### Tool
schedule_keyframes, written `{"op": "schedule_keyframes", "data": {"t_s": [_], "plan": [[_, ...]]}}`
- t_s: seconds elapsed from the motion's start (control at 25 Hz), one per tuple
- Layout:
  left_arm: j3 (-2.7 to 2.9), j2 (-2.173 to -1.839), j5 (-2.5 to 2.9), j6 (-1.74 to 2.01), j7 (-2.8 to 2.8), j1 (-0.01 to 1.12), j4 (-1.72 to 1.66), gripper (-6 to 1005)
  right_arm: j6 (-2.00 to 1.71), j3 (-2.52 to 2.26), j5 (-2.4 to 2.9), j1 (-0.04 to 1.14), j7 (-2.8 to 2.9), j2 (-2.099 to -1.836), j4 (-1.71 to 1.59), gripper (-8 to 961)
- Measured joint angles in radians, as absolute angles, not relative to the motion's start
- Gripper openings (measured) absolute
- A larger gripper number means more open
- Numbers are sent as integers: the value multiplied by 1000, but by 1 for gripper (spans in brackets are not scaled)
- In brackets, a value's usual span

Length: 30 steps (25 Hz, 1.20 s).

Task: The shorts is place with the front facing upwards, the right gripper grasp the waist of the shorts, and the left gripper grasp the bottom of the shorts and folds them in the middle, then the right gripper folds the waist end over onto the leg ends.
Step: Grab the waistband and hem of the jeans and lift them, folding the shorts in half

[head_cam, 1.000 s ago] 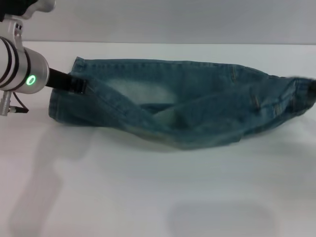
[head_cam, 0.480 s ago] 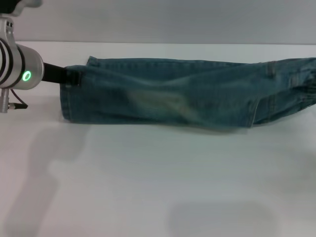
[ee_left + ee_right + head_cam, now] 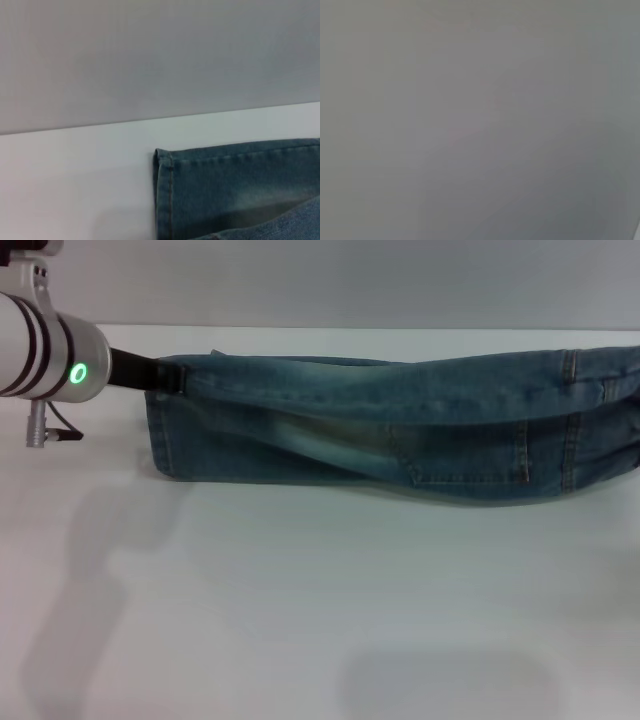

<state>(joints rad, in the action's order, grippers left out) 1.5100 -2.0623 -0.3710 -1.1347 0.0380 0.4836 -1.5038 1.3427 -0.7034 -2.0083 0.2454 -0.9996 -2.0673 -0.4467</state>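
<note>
Your left gripper (image 3: 168,377) pinches the hem of the shorts (image 3: 400,425) — lengthwise fold made, cloth stretched across the table (image 3: 300,620); right gripper unseen — the waist-over-legs fold remains.

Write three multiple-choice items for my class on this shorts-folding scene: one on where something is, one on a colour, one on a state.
1. Where is the left gripper?
A. at the hem end of the shorts, on the robot's left
B. over the middle of the shorts
C. parked off the table

2. What colour is the light ring on the left arm?
A. red
B. green
C. blue

3. How do the shorts lie?
A. spread flat, both legs apart
B. rolled into a ball
C. doubled lengthwise into a long band

Answers:
1. A, the head view shows its black tip at the upper corner of the bottom of the shorts.
2. B, the ring glows green.
3. C, one long strip crosses the table, with a layer folded over the other.
</note>
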Motion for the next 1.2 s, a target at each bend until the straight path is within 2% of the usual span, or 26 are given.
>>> {"op": "schedule_keyframes", "data": {"t_s": [0.56,0.96,1.0,1.08,1.2], "plan": [[1491,-2062,-448,-996,12,554,-1349,237,1218,-614,-2015,319,-1088,-2070,-355,45],[1388,-2060,-737,-804,-132,596,-1127,242,1037,-587,-2017,358,-1186,-2022,-337,52],[1376,-2060,-756,-802,-144,597,-1119,242,1036,-587,-2017,356,-1199,-2018,-337,120],[1359,-2059,-785,-800,-165,601,-1109,334,1043,-586,-2016,340,-1228,-2018,-349,257],[1352,-2059,-793,-801,-182,603,-1108,472,1078,-586,-2015,305,-1262,-2036,-380,378]]}}
